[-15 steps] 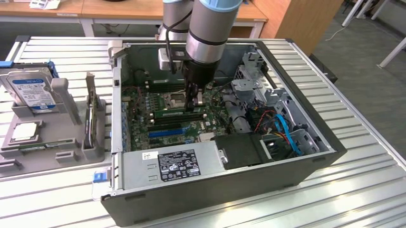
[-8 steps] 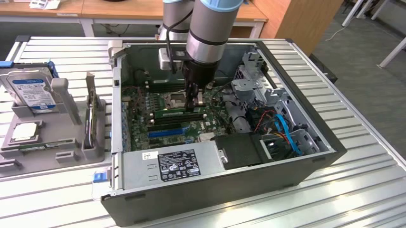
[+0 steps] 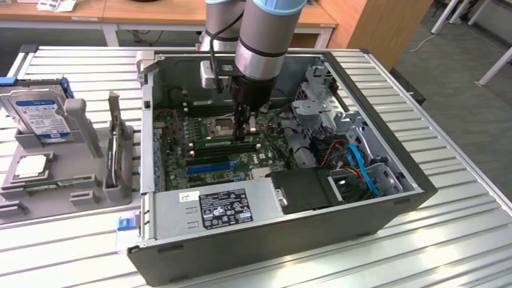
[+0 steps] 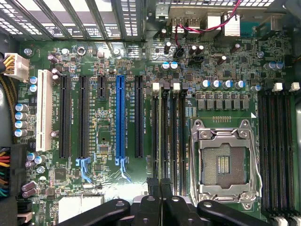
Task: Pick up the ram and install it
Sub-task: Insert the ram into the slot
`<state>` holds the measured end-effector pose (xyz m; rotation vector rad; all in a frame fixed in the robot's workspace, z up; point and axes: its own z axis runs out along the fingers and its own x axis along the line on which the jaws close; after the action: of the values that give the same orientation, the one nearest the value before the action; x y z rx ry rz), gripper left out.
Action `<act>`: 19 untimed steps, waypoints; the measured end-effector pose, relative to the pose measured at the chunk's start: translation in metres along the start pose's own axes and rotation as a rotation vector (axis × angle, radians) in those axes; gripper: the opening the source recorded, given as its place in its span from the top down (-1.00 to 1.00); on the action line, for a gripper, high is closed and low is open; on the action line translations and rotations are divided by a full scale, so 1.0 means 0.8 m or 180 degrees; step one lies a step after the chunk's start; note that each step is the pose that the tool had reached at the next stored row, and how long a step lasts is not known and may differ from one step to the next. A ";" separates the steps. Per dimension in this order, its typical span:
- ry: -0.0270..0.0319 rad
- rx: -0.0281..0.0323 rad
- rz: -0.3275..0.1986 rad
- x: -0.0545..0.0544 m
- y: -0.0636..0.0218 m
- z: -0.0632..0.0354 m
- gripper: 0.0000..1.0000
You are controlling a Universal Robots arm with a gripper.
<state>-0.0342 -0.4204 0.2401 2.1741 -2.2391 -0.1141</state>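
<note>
Ram (image 3: 226,144): green stick on edge in the memory slot bank, directly under the fingertips of the gripper (image 3: 246,129). It runs lengthwise along the slot and looks level. Gripper (image 4: 159,183) is clenched, fingers drawn together with only a sliver between them. Cannot tell whether they pinch the ram's top edge or just bear on it. Beside the gripper, the empty CPU socket (image 4: 225,162); on its other side, the black and blue expansion slots (image 4: 120,120). Around all this, the motherboard (image 4: 106,160) and the open case (image 3: 400,198). Well away from the gripper, outside the case, a grey tray (image 3: 24,207) with a hard drive (image 3: 40,114). Judgement: the install step is in hand and the pickup is done. Seating calls for pressure straight down, the stick square in its slot and the end clips free to latch.
</note>
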 end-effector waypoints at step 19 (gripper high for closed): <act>0.0002 -0.0001 -0.0025 0.004 0.000 0.002 0.76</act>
<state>-0.0342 -0.4237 0.2381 2.1826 -2.2302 -0.1138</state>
